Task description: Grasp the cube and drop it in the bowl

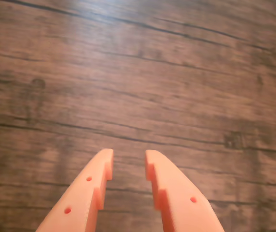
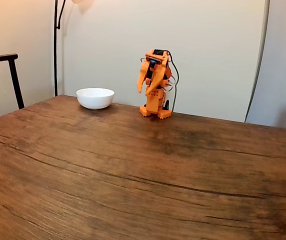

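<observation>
Orange arm folded upright at the table's (image 2: 133, 165) far edge.
White bowl (image 2: 95, 98) stands upright, rim up, left of it in the fixed view; end effector (image 1: 129, 162) points mostly forward, fingers parted, empty.

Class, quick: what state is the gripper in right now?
Gripper: open, nothing between its fingers, wooden table below it.

Wooden table (image 2: 133, 170) (dark grain), black chair (image 2: 3, 80), floor lamp pole (image 2: 56, 45)
</observation>
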You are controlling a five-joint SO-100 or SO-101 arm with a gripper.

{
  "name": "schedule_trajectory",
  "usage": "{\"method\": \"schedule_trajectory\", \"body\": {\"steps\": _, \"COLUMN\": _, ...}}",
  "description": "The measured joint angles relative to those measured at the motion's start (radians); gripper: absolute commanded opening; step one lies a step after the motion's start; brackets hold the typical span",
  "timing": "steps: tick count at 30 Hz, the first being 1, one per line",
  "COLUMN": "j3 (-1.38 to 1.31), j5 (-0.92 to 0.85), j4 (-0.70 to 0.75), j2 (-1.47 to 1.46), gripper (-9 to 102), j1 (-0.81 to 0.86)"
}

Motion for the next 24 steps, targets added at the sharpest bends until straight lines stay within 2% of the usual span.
{"method": "schedule_trajectory", "body": {"steps": 11, "j3": 0.316, "j5": -0.009, "j4": -0.321, "j2": -0.008, "gripper": 7, "j1": -0.044}}
{"method": "schedule_trajectory", "body": {"steps": 24, "j3": 0.324, "j5": -0.041, "j4": -0.206, "j2": -0.005, "gripper": 7, "j1": -0.041}}
